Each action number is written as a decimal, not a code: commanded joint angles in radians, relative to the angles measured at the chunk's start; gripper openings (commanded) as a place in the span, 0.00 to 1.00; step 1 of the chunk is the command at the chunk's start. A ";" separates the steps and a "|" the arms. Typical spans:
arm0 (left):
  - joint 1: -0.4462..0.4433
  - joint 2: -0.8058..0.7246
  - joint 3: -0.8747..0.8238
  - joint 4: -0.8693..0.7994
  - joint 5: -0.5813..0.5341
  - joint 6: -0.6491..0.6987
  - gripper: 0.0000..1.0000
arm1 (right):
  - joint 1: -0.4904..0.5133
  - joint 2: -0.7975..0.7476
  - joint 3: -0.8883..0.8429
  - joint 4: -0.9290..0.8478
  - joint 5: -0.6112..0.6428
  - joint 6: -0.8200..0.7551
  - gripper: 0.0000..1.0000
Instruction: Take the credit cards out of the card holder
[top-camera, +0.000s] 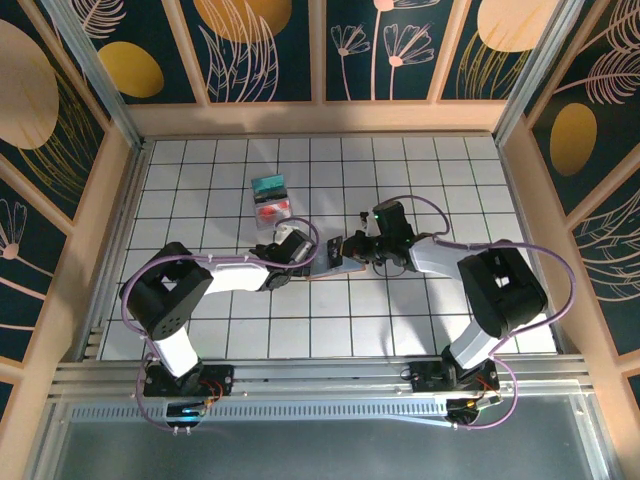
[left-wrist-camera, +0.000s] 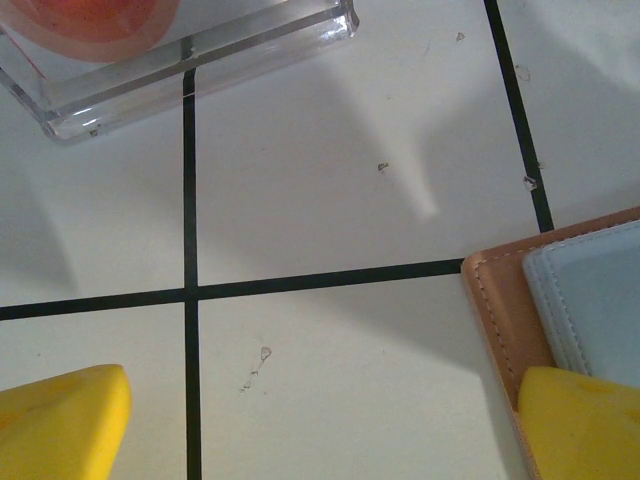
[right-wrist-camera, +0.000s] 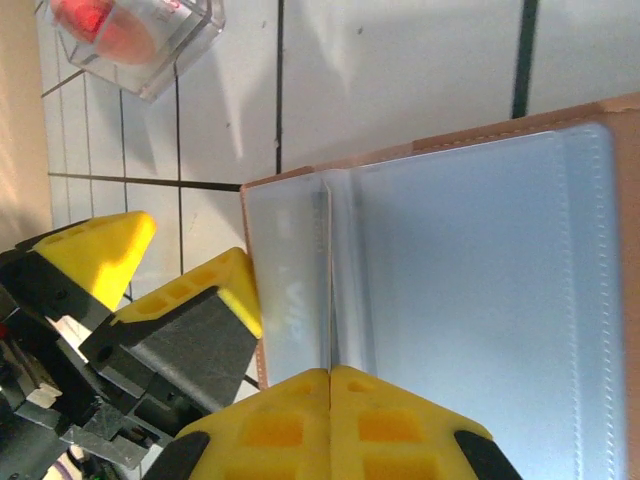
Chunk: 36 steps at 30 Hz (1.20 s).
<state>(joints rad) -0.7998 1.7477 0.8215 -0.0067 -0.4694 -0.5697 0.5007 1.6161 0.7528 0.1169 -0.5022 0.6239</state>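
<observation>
On the white, black-gridded worktop (top-camera: 430, 170), the left arm (top-camera: 205, 275) reached from its base at the near left edge towards the middle. Beyond its wrist a small teal item (top-camera: 269, 185) lay on the far side of a clear box (top-camera: 272, 211) with something red inside, the two touching or nearly so. The left end effector (top-camera: 308, 255) sat low over the worktop near that box with its yellow fingers (left-wrist-camera: 65, 420) spread wide apart and nothing between them but bare tile and the edge of the card holder. In the left wrist view its right finger overlapped the left edge of the card holder (top-camera: 338, 256); whether it pressed on the leather or merely hung over it could not be told. The card holder lay open and flat near the centre of the worktop, between the two end effectors, tan rim outward and greyish-blue pockets facing up. Faint lettering showed on the left pocket panel, too blurred to read, and how many cards sat in the pockets could not be told. The right end effector (right-wrist-camera: 330, 385) had its two yellow tips pressed together with no gap, directly at a thin card standing up from the holder, seen edge-on. Whether the card was nipped between them could not be made out. Farther right, the right arm (top-camera: 500, 285) bent back to its base at the near edge, a purple cable (top-camera: 560, 270) looping around it.
</observation>
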 joint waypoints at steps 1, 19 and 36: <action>-0.005 -0.027 0.013 -0.072 0.031 0.015 0.99 | -0.012 -0.053 0.029 -0.058 0.064 -0.046 0.00; 0.119 -0.312 0.001 0.235 0.404 -0.080 0.99 | -0.057 -0.327 -0.036 0.035 0.133 -0.062 0.00; 0.184 -0.285 0.011 0.518 0.931 -0.102 0.89 | -0.127 -0.383 -0.107 0.394 -0.253 0.107 0.00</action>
<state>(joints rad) -0.6216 1.4448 0.8318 0.4175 0.3267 -0.6567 0.3786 1.2499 0.6621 0.3832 -0.6495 0.6819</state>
